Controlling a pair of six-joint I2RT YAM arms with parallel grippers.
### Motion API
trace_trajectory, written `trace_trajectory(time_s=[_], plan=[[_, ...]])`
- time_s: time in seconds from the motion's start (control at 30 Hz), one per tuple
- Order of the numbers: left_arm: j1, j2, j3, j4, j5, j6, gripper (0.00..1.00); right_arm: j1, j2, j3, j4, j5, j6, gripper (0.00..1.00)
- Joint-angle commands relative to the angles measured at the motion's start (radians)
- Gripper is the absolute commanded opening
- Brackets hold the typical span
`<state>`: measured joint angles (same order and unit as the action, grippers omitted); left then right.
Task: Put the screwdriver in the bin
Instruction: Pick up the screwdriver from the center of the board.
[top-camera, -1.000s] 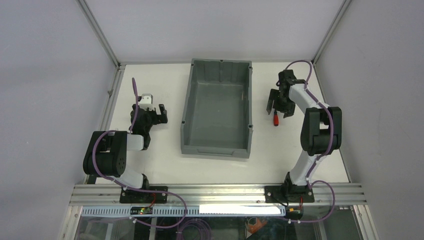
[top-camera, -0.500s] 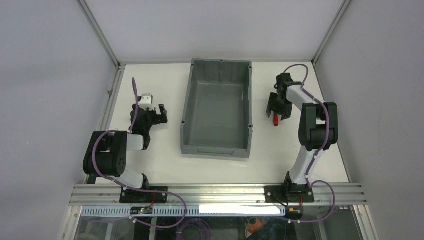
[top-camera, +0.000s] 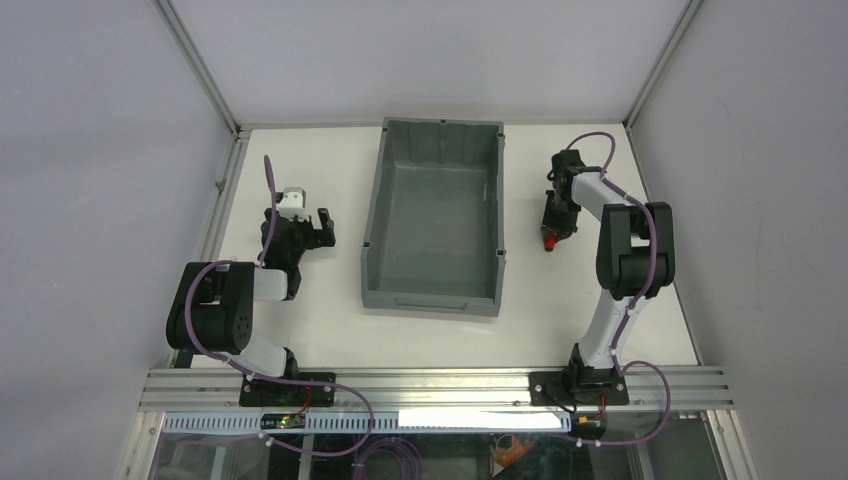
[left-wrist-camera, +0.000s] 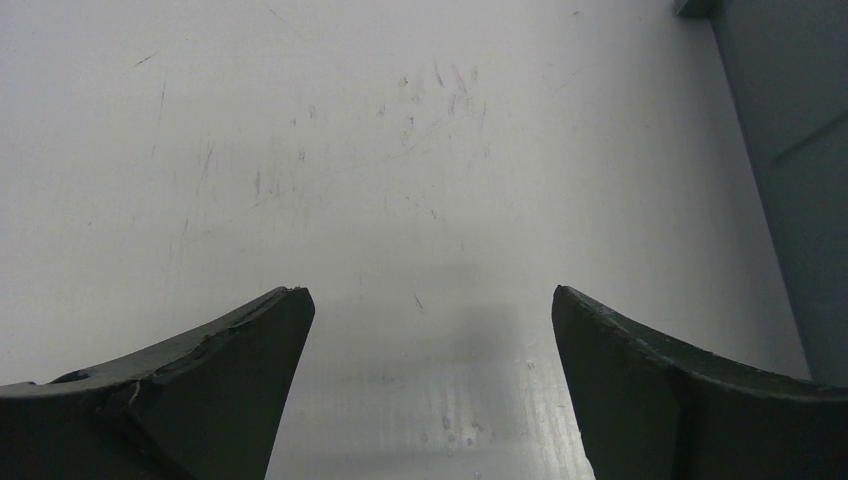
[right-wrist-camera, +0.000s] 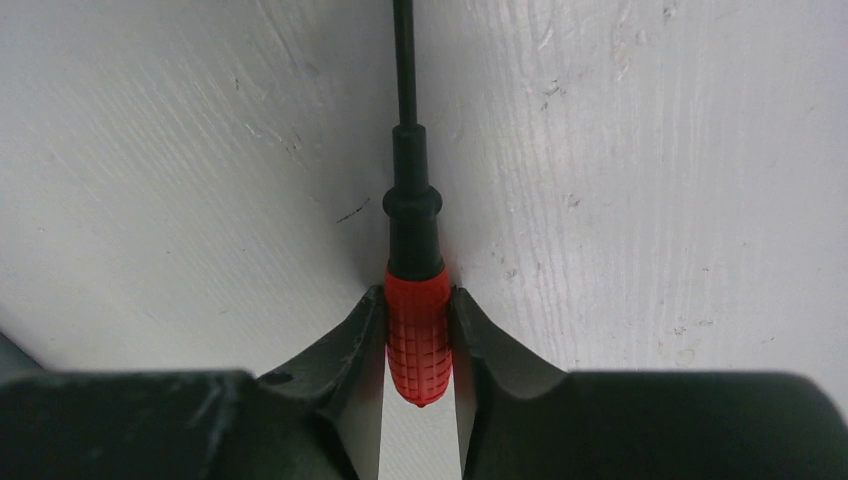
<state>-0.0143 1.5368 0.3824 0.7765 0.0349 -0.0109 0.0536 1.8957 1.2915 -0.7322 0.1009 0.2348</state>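
Red handle, black shaft: the screwdriver sits on the white counter, to the right of the bin and outside it. It is near the bin's right wall but apart from it.

Top view. My right hand is down over the screwdriver, drawn in narrow. Only the red end shows below it. The bin is dark grey, tall-walled, and stands mid-counter towards the far edge. My left hand is low over the counter on the bin's left side, apart from its wall.

Left wrist view. My left hand is spread wide, with scratched white counter showing between the two dark tips. A strip of the bin's grey wall runs along the right edge.

Right wrist view. My right hand pinches the ribbed red handle of the screwdriver from both sides, tips tight against it. The rounded butt end points back towards the wrist. The black collar and thin shaft run straight away from the hand, out of the top of the view. I cannot tell whether the shaft rests on the counter or hangs just above it.
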Motion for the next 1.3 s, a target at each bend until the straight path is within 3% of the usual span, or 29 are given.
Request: trace_trajectory(time_s=[0.0,0.1,0.17,0.67,1.27], plan=[[-0.010,-0.030,-0.004,0.033,0.021,-0.009,0.99,-0.009,0.011,0.009,0.014,0.016,-0.003,0.16],[-0.010,-0.031,-0.004,0.033,0.022,-0.009,0.99,-0.009,-0.008,0.019,-0.006,0.020,-0.006,0.11],[-0.010,-0.030,-0.004,0.033,0.022,-0.009,0.99,-0.010,-0.035,0.027,-0.017,0.004,-0.006,0.00],[-0.009,-0.030,-0.004,0.034,0.021,-0.009,0.99,-0.069,-0.253,0.105,-0.080,-0.248,0.019,0.00],[-0.009,-0.031,-0.003,0.033,0.021,-0.009,0.99,-0.110,-0.425,0.103,0.035,-0.706,0.135,0.00]])
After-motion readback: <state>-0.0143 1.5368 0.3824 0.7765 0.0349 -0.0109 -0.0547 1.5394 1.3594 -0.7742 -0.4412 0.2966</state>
